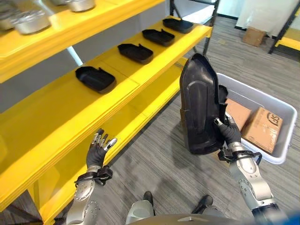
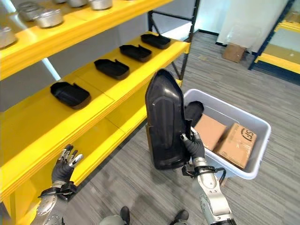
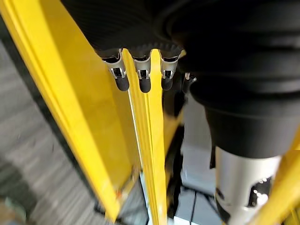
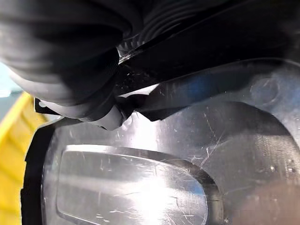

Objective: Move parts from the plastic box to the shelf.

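Shelf: I see yellow tiers [image 1: 117, 101] running along my left; four black parts [image 1: 95, 78] lie in a row on the middle tier, spaced apart.
Top tier: metal pieces [image 1: 32, 21] sit up there, clear of the row below.
Box: grey plastic box [image 1: 274, 110] on the floor at my right, with cardboard cartons [image 1: 262, 127] and another dark part [image 1: 221, 93] inside.
Room: bare yellow board at the near end of the middle tier, my side of the nearest part; open carpet [image 1: 164, 154] between shelf and box.
Right robot hand: right robot hand [image 1: 228, 131] curled on the right edge of a large black part [image 1: 199, 105], held upright above the floor between box and shelf.
Left robot hand: left robot hand [image 1: 98, 149] fingers straight and spread, holding nothing, just by the lower shelf's front edge.
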You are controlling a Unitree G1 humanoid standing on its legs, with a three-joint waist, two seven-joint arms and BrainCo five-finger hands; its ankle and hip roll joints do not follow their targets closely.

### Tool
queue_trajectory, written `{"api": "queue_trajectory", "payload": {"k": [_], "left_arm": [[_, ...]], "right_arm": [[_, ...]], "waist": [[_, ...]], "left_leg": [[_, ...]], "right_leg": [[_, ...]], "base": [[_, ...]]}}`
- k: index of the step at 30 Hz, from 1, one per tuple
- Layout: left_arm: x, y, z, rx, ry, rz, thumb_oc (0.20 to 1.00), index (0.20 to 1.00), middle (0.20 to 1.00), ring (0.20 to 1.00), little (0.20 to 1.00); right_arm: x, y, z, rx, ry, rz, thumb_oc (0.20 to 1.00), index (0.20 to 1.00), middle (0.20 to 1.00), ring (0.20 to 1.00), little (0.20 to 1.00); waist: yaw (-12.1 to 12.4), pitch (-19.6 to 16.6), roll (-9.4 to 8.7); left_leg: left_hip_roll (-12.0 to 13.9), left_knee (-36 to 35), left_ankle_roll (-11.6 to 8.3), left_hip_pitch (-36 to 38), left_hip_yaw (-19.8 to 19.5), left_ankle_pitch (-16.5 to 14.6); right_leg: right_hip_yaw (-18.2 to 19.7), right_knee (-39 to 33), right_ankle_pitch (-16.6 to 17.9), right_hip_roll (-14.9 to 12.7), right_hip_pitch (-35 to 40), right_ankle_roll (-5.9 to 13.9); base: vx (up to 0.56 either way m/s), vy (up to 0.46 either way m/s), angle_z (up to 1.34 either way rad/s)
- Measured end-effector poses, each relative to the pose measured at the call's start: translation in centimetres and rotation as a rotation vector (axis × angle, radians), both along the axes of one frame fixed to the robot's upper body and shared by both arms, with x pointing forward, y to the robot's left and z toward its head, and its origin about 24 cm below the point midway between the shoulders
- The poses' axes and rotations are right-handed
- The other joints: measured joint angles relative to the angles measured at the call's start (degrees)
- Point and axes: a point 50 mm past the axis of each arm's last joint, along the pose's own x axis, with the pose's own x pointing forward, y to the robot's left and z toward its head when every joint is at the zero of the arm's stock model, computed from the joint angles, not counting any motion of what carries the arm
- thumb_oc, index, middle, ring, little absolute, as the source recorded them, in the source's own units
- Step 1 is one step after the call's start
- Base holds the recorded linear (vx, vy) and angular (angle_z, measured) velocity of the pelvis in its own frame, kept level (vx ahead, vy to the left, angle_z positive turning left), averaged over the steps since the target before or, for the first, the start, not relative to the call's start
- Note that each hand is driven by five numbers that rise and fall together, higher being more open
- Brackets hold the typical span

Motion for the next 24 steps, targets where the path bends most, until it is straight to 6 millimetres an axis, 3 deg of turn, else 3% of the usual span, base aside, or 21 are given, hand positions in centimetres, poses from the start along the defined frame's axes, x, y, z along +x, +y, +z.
{"api": "queue_trajectory", "payload": {"k": [3,4,7,8,9,10,11,12,13,14,15,16,17,19,20,21,22,24], "left_arm": [[0.2,0.4,0.5,0.023,-0.013,-0.001,1.000,1.000,1.000,1.000,1.000],[0.2,0.7,0.6,0.030,-0.015,0.006,1.000,1.000,1.000,1.000,1.000],[0.0,0.8,0.4,0.028,-0.003,0.020,1.000,1.000,1.000,1.000,1.000],[0.0,0.8,0.2,0.027,0.005,0.022,1.000,1.000,1.000,1.000,1.000],[0.1,0.9,0.3,0.028,-0.001,0.027,1.000,1.000,1.000,1.000,1.000],[0.5,0.8,0.5,0.034,-0.009,0.017,1.000,1.000,1.000,1.000,1.000],[0.8,0.7,0.6,0.054,-0.008,0.003,1.000,1.000,1.000,1.000,1.000],[1.1,0.7,0.9,0.073,-0.025,0.001,1.000,1.000,1.000,1.000,1.000],[1.1,0.9,1.0,0.078,-0.031,0.006,1.000,1.000,1.000,1.000,1.000],[1.2,0.8,0.9,0.079,-0.025,0.005,1.000,1.000,1.000,1.000,1.000],[1.2,0.3,0.6,0.084,-0.012,-0.023,1.000,1.000,1.000,1.000,1.000],[1.0,0.1,0.4,0.097,-0.001,-0.035,1.000,1.000,1.000,1.000,1.000],[0.9,-0.1,0.2,0.095,0.005,-0.037,1.000,1.000,1.000,1.000,1.000],[0.6,-0.7,-0.1,0.073,0.008,-0.039,1.000,1.000,1.000,1.000,1.000],[0.4,-0.9,-0.3,0.065,0.016,-0.038,1.000,1.000,1.000,1.000,1.000],[0.2,-1.0,-0.5,0.058,0.023,-0.035,1.000,1.000,1.000,1.000,1.000],[0.0,-1.0,-0.7,0.050,0.029,-0.028,1.000,1.000,1.000,1.000,1.000],[-0.4,-1.3,-1.1,0.029,0.039,-0.019,1.000,1.000,1.000,1.000,1.000]], "right_arm": [[0.0,1.3,0.0,0.024,-0.004,0.048,0.200,0.200,0.200,0.200,0.200],[0.4,2.0,0.5,0.033,-0.026,0.073,0.200,0.200,0.200,0.200,0.200],[1.0,2.6,1.2,0.033,-0.056,0.103,0.200,0.200,0.200,0.200,0.200],[0.9,2.4,1.1,0.031,-0.049,0.096,0.200,0.200,0.200,0.200,0.200],[0.7,2.1,0.9,0.032,-0.040,0.081,0.200,0.200,0.200,0.200,0.200],[0.5,1.9,0.8,0.024,-0.038,0.082,0.200,0.200,0.200,0.200,0.200],[0.1,1.8,0.7,0.024,-0.032,0.079,0.200,0.200,0.200,0.200,0.200],[-0.3,1.6,0.4,0.027,-0.022,0.074,0.200,0.200,0.200,0.200,0.200],[-0.5,1.9,0.3,0.027,-0.017,0.094,0.200,0.200,0.200,0.200,0.200],[-0.5,2.0,0.4,0.028,-0.024,0.107,0.200,0.200,0.200,0.200,0.200],[-1.2,1.8,-0.3,0.029,0.005,0.103,0.200,0.200,0.200,0.200,0.200],[-1.5,1.5,-0.7,0.030,0.021,0.095,0.200,0.200,0.200,0.200,0.200],[-1.7,1.1,-0.9,0.028,0.032,0.081,0.200,0.200,0.200,0.200,0.200],[-1.9,0.2,-1.0,0.018,0.035,0.052,0.200,0.200,0.200,0.200,0.200],[-1.9,-0.3,-0.9,0.006,0.033,0.040,0.200,0.200,0.200,0.200,0.200],[-2.1,-1.0,-0.9,-0.017,0.040,0.030,0.200,0.200,0.200,0.200,0.200],[-2.0,-1.0,-0.9,-0.022,0.039,0.032,0.200,0.200,0.200,0.200,0.200],[-1.8,-1.0,-0.5,-0.027,0.025,0.040,0.200,0.200,0.200,0.200,0.200]], "waist": [[1.5,0.4,-2.85],[2.5,1.1,-3.18],[2.4,2.4,-2.96],[2.0,2.9,-2.21],[1.8,3.1,-2.02],[0.9,3.7,-1.46],[-1.5,4.0,-0.75],[-2.5,4.2,-0.42],[-2.1,4.5,0.25],[-2.9,5.3,1.43],[-5.6,5.7,1.39],[-6.2,5.7,-0.04],[-6.3,5.5,-1.27],[-6.9,4.6,-1.56],[-7.5,4.3,-1.32],[-7.1,4.0,-1.32],[-6.8,4.0,-1.27],[-6.9,3.7,-0.72]], "left_leg": [[-2.3,3.4,0.98,-2.2,-1.4,-1.2],[-3.1,6.2,1.33,-4.2,-2.3,-2.7],[-4.8,8.6,3.42,-6.1,-3.3,-4.9],[-4.7,10.1,4.50,-6.5,-4.6,-5.6],[-5.4,9.9,4.92,-6.1,-4.8,-5.6],[-7.0,9.9,6.02,-5.9,-8.0,-5.2],[-8.3,9.0,6.97,-5.7,-10.9,-3.9],[-8.4,5.6,7.52,-3.5,-12.6,-1.7],[-7.9,3.7,7.89,-2.6,-13.8,-1.1],[-6.9,3.0,8.44,-1.9,-15.5,-0.8],[-8.0,1.1,8.13,-0.1,-18.1,0.3],[-9.6,-0.2,8.06,1.2,-19.0,0.7],[-11.2,-1.2,7.88,2.3,-19.7,0.6],[-12.5,-2.6,7.91,4.2,-21.8,0.6],[-12.8,-3.1,7.89,5.0,-23.3,1.0],[-13.0,-3.8,7.15,6.8,-24.0,0.6],[-12.9,-3.5,5.98,7.4,-23.4,0.0],[-12.8,-2.0,4.37,7.5,-22.6,-0.9]], "right_leg": [[0.9,-1.1,5.4,-1.9,0.2,-1.01],[0.8,-1.2,6.1,-2.0,0.0,-0.83],[1.2,-1.0,9.6,-3.8,0.4,-0.78],[3.6,1.4,9.7,-5.1,0.3,-0.25],[5.5,4.4,9.1,-6.0,0.0,-1.27],[11.7,7.8,11.6,-6.2,-0.9,-1.85],[17.6,12.0,13.5,-6.7,-2.2,-2.92],[26.6,17.3,7.1,-4.1,-6.9,-0.04],[32.7,18.2,2.1,2.0,-9.9,1.61],[36.1,17.4,-1.9,8.7,-11.0,0.71],[37.2,14.7,-4.7,17.6,-13.0,0.63],[36.5,11.6,-4.6,20.0,-13.9,0.25],[33.7,8.3,-3.4,21.1,-14.2,-1.37],[30.1,4.0,-0.9,21.3,-12.0,-2.76],[30.3,0.8,0.5,21.1,-9.2,-2.74],[30.6,-4.4,3.9,21.0,-3.6,-4.82],[30.4,-7.3,5.9,21.5,-1.7,-8.48],[30.6,-9.9,6.4,21.9,0.5,-9.37]], "base": [[0.04,0.256,0.45],[0.06,0.246,0.26],[0.13,0.314,0.32],[0.09,0.278,0.48],[0.15,0.343,0.65],[0.11,0.228,1.07],[0.17,0.178,1.35],[0.18,0.147,1.02],[0.16,0.096,0.56],[0.15,0.030,0.80],[0.12,-0.033,1.23],[0.11,-0.061,1.26],[0.09,-0.073,0.74],[0.09,-0.065,0.59],[0.09,-0.045,0.64],[0.08,-0.052,0.42],[0.05,-0.071,0.17],[0.06,-0.083,-0.07]]}}
